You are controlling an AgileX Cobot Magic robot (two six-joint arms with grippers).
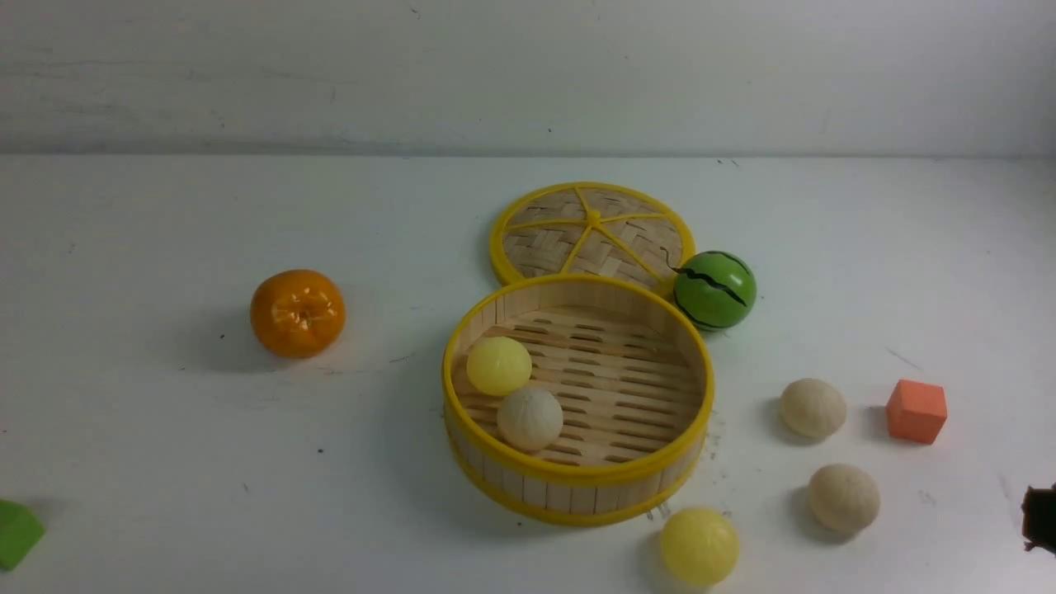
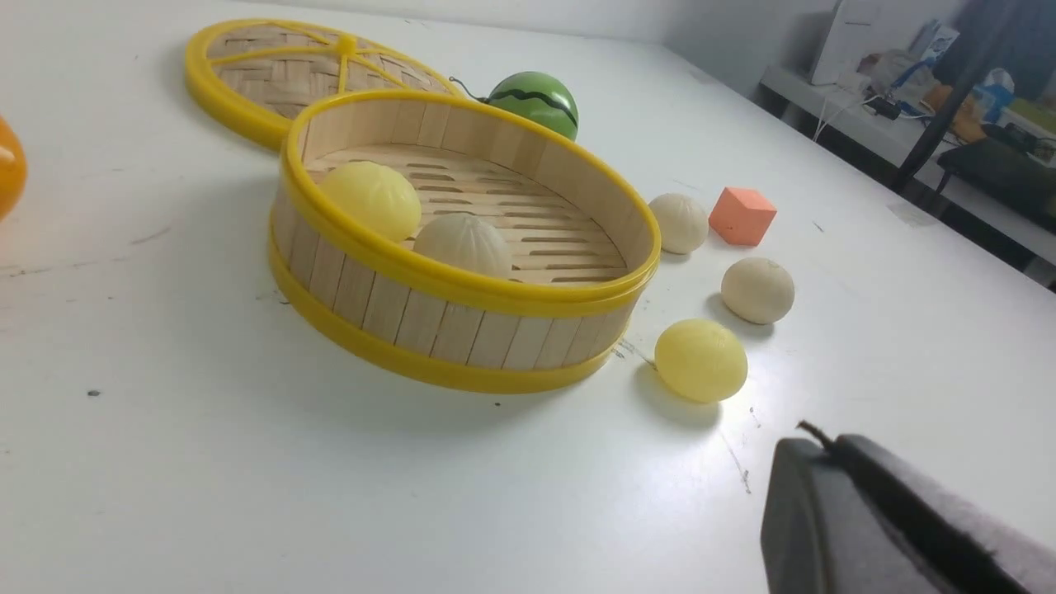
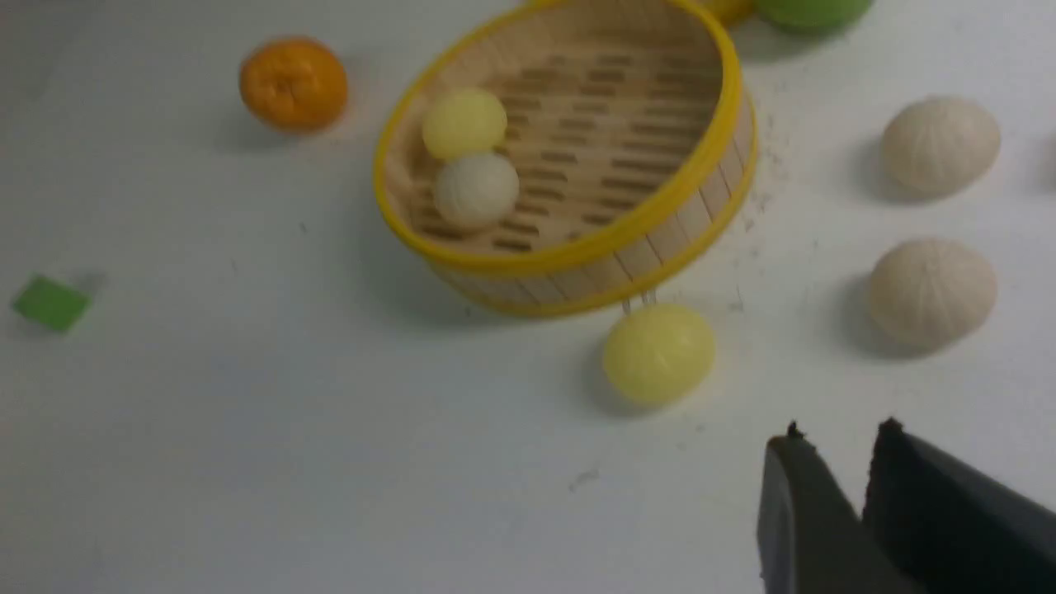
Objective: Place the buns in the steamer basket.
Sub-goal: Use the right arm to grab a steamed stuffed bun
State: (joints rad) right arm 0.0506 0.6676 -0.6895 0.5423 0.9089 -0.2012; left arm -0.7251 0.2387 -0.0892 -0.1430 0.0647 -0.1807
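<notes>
The buns (image 1: pixel 529 418) are two-fifths done: a yellow one and a cream one lie side by side on the floor of the steamer basket (image 1: pixel 577 476). Two cream ones and a yellow one sit on the worktop (image 1: pixel 165 462) to its right, not yet moved. The right gripper (image 3: pixel 841 433) hangs near these with only a narrow gap between its jaws and nothing in it, and the left gripper (image 2: pixel 813 437) is closed and empty.

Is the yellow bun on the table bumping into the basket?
Apart. The left wrist view shows a strip of bare white table between the yellow bun and the wall of the steamer basket.
</notes>
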